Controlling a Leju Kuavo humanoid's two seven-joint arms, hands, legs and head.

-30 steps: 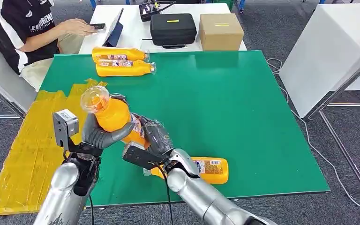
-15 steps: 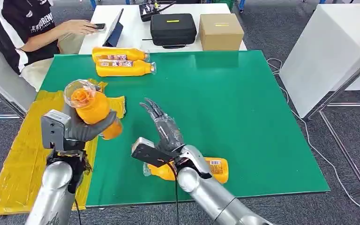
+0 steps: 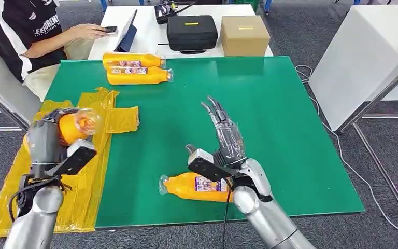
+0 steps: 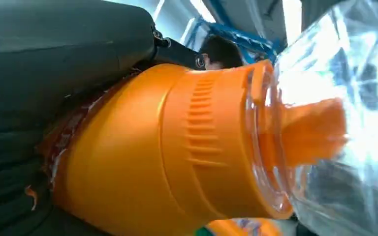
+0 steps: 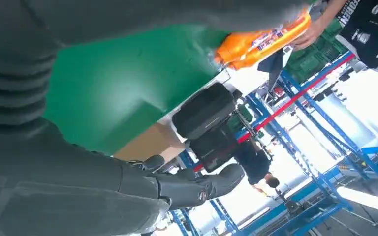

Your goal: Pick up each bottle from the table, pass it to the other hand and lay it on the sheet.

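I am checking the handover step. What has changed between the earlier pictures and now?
The right hand let go of the bottle and drew back, fingers spread. The left hand, gripping it alone, carried it leftward over the yellow sheet. The near bottle and the two far bottles stayed put.

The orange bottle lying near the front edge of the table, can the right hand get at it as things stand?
Probably yes: the right hand is open and empty, though high above the table and pointing away from the orange bottle, with only bare green mat around it.

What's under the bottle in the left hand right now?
The yellow sheet lies below the bottle that the left hand holds. The sheet hangs off the green table edge. The hand and arm cover the sheet directly beneath, but the bottle is held well above it.
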